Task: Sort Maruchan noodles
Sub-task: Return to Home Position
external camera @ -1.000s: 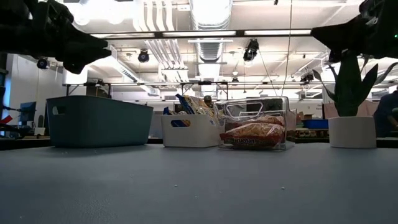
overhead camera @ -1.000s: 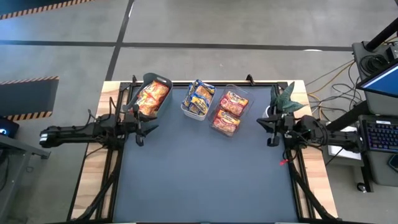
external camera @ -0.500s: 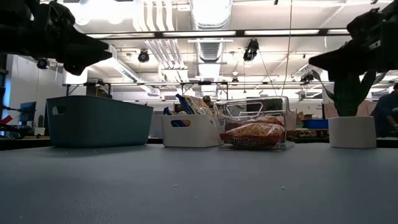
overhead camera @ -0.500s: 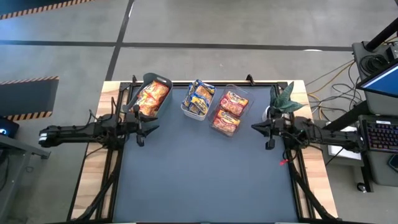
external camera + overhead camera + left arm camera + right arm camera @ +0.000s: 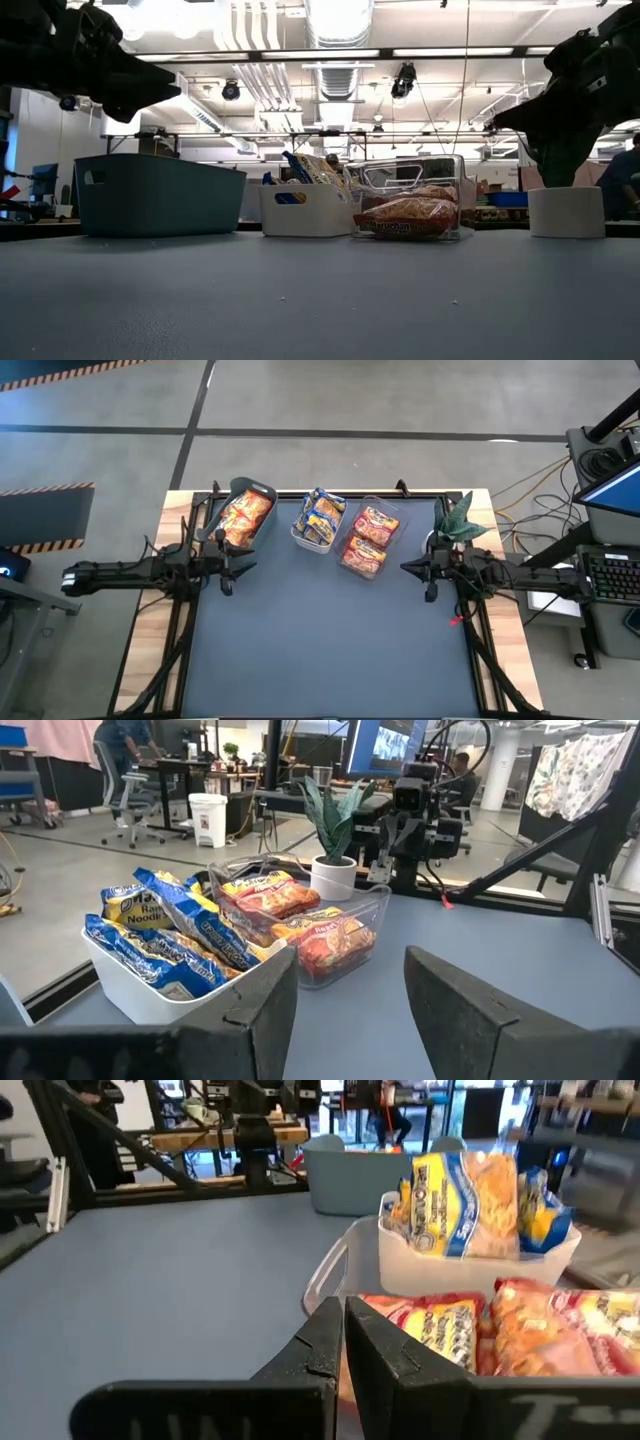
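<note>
Sort looks done: Maruchan noodles (image 5: pixel 320 518) all binned by colour in grey-green bin (image 5: pixel 262 491), white bin (image 5: pixel 300 538) and clear bin (image 5: pixel 397 512) at worktop (image 5: pixel 320 640) far edge. Left claw (image 5: pixel 240 568) is empty with fingers apart. Right claw (image 5: pixel 408 567) is empty and pinched together. Homing step: next, park both arms.

Orange-red packets (image 5: pixel 243 517) lie flat and stacked in the grey-green bin (image 5: pixel 256 487). Blue-and-yellow packets (image 5: pixel 322 515) stand tilted on edge, crowded in the white bin (image 5: pixel 299 538), their tops above its rim. Red-and-whitish packets (image 5: pixel 366 543) lie overlapping in the clear bin (image 5: pixel 400 518). All three groups sit along the far edge of the bench (image 5: pixel 320 650).
</note>
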Controlling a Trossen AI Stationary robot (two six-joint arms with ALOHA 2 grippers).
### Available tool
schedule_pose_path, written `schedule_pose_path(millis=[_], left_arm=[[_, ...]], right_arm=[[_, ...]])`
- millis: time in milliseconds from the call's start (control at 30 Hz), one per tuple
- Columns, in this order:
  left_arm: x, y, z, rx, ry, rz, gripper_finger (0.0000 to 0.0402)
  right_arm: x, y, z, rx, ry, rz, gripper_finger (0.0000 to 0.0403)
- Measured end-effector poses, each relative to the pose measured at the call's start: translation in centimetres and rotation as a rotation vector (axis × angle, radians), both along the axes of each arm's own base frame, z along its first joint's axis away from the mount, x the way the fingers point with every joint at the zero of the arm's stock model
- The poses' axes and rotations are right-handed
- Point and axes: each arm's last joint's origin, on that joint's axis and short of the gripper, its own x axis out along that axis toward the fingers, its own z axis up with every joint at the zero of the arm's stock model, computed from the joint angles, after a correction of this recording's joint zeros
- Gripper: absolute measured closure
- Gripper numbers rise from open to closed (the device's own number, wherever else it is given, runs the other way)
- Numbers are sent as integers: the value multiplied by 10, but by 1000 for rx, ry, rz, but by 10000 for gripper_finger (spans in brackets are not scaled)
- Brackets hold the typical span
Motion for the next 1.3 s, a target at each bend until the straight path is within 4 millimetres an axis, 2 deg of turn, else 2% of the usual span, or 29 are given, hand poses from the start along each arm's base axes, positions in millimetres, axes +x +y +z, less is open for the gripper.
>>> schedule_pose_path(millis=[233, 1300], left_arm=[[1, 0, -1, -1, 12, 0, 235], [9, 1, -9, -7, 96, 0, 235]], right_arm=[[1, 0, -1, 46, 5, -7, 394], [1, 0, -1, 44, 6, -7, 394]])
